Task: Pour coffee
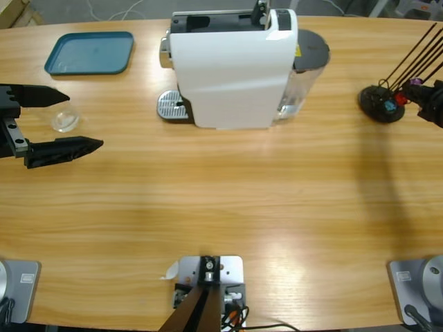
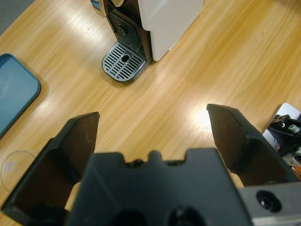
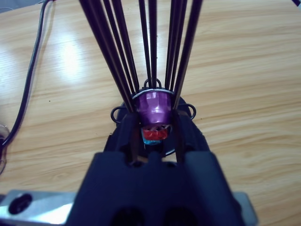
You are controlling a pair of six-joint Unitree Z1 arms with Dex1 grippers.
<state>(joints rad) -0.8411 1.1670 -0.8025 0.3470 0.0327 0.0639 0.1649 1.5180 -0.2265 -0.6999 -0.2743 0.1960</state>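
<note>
No coffee shows in any view. A small clear glass (image 1: 66, 121) stands on the table at the left and looks empty. It sits well below my left gripper (image 1: 85, 120), which is open wide and not touching it. In the left wrist view the glass (image 2: 11, 162) peeks out beside the left jaw of that gripper (image 2: 155, 127). At the right edge, my right gripper (image 1: 417, 93) reaches into a black wire capsule rack (image 1: 381, 104). Seen from the right wrist, that gripper (image 3: 154, 123) is closed around a purple capsule (image 3: 153, 106) among the rods.
A big white coffee machine (image 1: 232, 66) stands at the back middle, with its metal drip tray (image 1: 172, 106) toward the left and a water tank (image 1: 308, 66) on its right. A teal tray (image 1: 90, 52) lies at the back left. A red capsule (image 3: 155, 134) sits under the purple one.
</note>
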